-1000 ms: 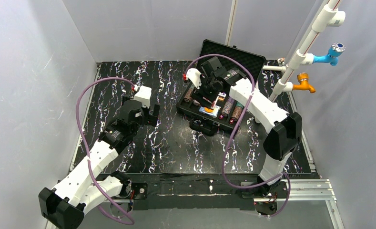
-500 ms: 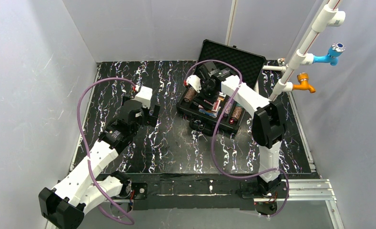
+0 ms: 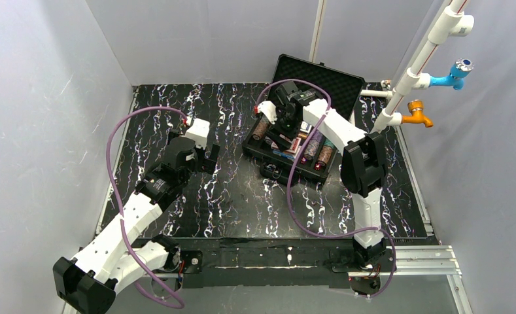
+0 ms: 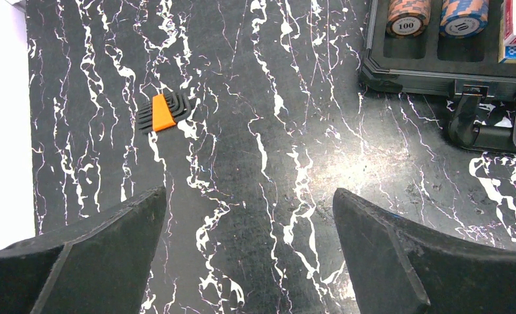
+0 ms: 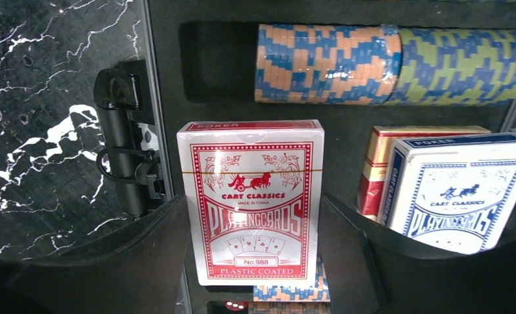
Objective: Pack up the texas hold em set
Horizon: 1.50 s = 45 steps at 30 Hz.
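Right hand (image 5: 252,210) (gripping red deck (image 5: 250,196)) outstretched over case (image 5: 161,98).

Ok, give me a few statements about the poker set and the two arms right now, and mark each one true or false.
1. The right gripper holds a red card deck between its fingers. True.
2. The left gripper is clamped on a chip stack. False: it is open and empty above the table.
3. The case lid is shut. False: it stands open.
4. A blue card deck sits beside the red one. True.
5. An orange hex key set lies on the table. True.
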### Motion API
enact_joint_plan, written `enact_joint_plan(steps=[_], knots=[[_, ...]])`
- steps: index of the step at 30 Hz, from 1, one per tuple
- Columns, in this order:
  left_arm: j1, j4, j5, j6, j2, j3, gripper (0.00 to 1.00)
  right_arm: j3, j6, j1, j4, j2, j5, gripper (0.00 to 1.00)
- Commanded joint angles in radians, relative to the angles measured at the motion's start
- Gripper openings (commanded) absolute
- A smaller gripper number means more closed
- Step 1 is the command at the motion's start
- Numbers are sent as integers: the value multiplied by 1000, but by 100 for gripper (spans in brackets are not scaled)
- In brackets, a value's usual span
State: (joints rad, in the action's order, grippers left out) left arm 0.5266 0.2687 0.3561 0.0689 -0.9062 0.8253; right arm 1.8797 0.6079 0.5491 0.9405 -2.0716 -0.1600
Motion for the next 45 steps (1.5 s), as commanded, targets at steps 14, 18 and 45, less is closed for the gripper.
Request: enact_joint_plan(steps=[14,18,45], knots=[[4,-10,6,19,9,-14,99,-82,45,-2,-41,76,3,25],[4,-10,6,20,9,-14,99,-76,50,-2,-42,78,7,24],[6,-7,-10,22,-8,-12,99,-88,-43,-5,-41,70,63,78]])
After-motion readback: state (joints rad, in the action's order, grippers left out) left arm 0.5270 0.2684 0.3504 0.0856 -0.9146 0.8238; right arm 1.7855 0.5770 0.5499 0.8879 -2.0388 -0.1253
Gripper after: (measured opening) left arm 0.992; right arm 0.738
